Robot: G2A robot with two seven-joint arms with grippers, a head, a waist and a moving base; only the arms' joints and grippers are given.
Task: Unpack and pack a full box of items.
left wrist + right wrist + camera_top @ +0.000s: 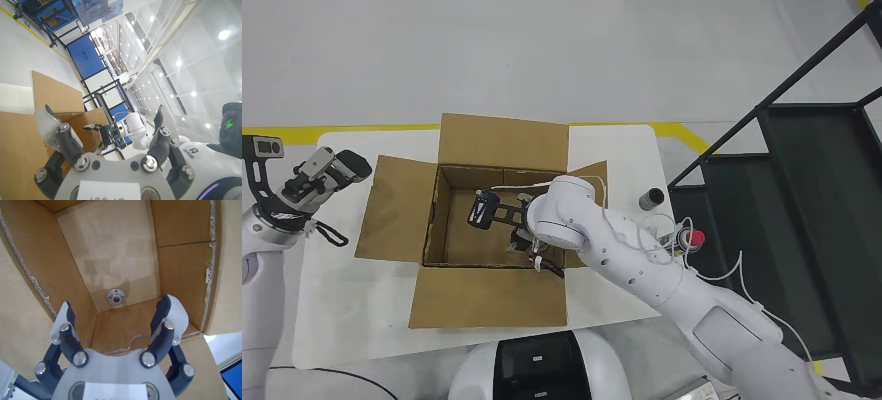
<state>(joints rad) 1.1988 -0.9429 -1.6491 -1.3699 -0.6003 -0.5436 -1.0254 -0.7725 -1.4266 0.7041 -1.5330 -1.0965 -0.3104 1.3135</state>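
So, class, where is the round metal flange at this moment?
In the right wrist view the metal flange lies flat on the floor of the cardboard box, close to a bottom corner, beneath the open right gripper.

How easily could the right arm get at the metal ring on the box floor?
Probably yes: the right gripper hangs open over the box, the metal ring below it, nothing between them.
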